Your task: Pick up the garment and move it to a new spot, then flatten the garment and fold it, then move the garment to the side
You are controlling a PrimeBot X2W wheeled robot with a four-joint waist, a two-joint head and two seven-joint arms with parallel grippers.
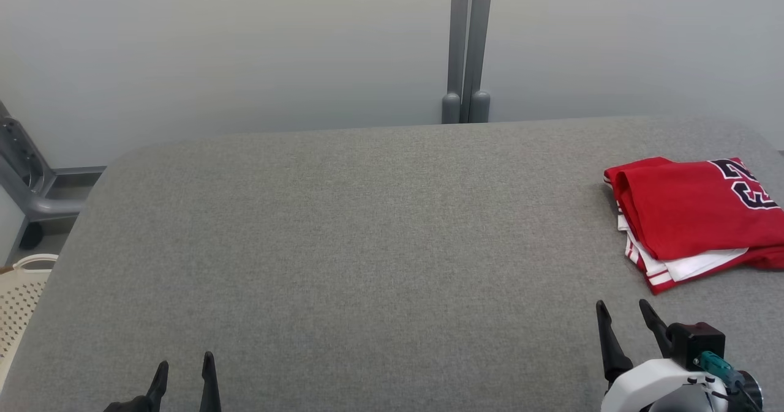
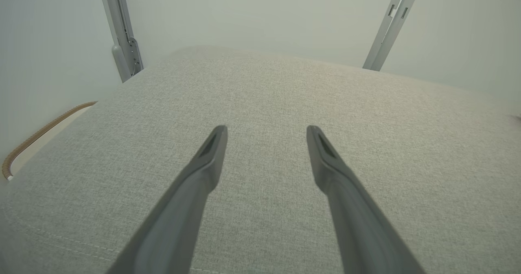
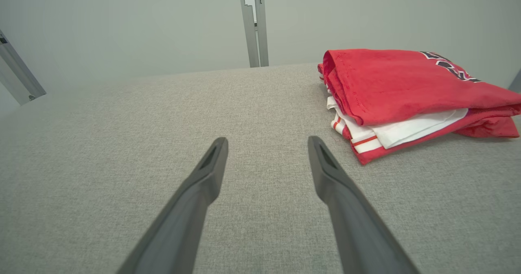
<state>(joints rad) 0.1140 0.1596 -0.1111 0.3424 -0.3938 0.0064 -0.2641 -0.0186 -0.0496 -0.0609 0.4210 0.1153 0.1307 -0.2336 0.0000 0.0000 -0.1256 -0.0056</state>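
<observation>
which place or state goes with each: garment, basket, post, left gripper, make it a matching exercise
1 garment
2 basket
3 grey post
4 left gripper

a open, empty
b folded, on the table's right side
c beside the table's left edge
d behind the table's far edge

Pairs: 1-b, 2-c, 3-d, 4-a

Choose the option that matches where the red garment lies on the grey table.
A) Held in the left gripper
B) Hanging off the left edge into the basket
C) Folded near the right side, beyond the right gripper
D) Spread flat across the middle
C: the red garment lies folded in layers at the right side of the table, apart from the open right gripper.
</observation>
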